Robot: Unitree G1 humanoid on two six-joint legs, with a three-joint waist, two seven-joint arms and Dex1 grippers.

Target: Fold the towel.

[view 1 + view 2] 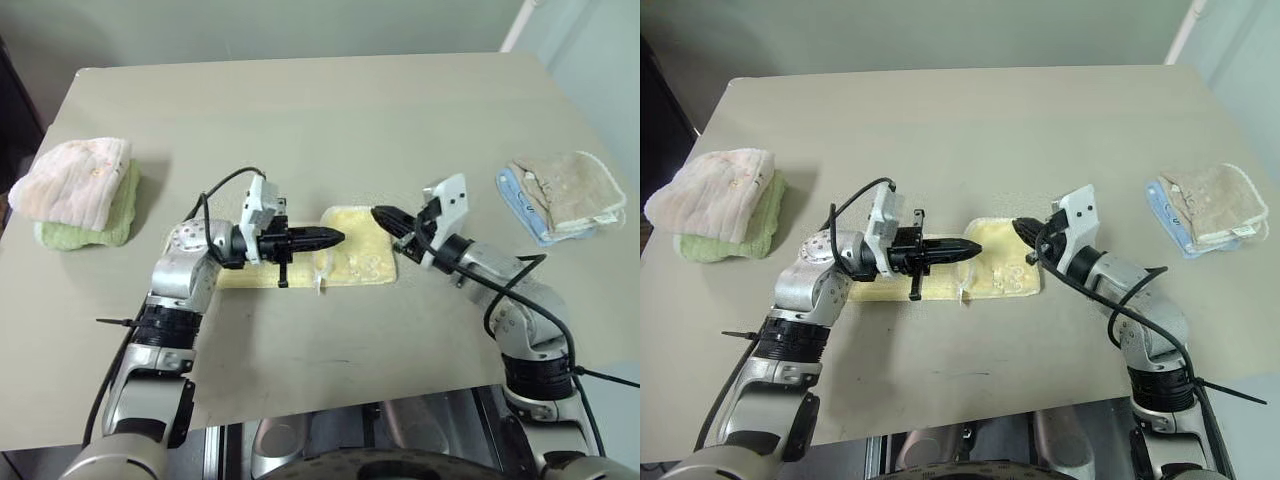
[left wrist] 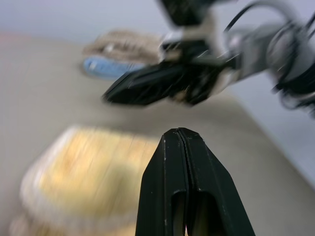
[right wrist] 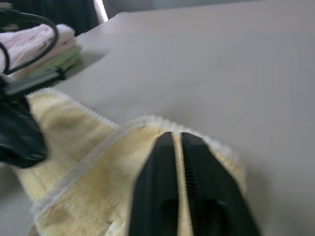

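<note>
Over by the left edge of the table there's a pink towel stacked on a green towel. Moving in, the left gripper sticks out level toward the right, fingers pressed together with nothing between them; you can see the tips meeting in its wrist view. It hangs over the yellow towel, which lies flat-ish around the middle of the table, a bit toward the near edge, with part of it running under the left arm. The cream hem shows along its edges, and one flap looks folded over in the right wrist view.

Next, the right gripper points left at the towel's far right corner, fingers closed too, just a thin slit between them. It's not actually pinching any cloth. The two gripper tips sit near each other, not touching.

Near the right edge is a beige cloth lying on a blue one.
</note>
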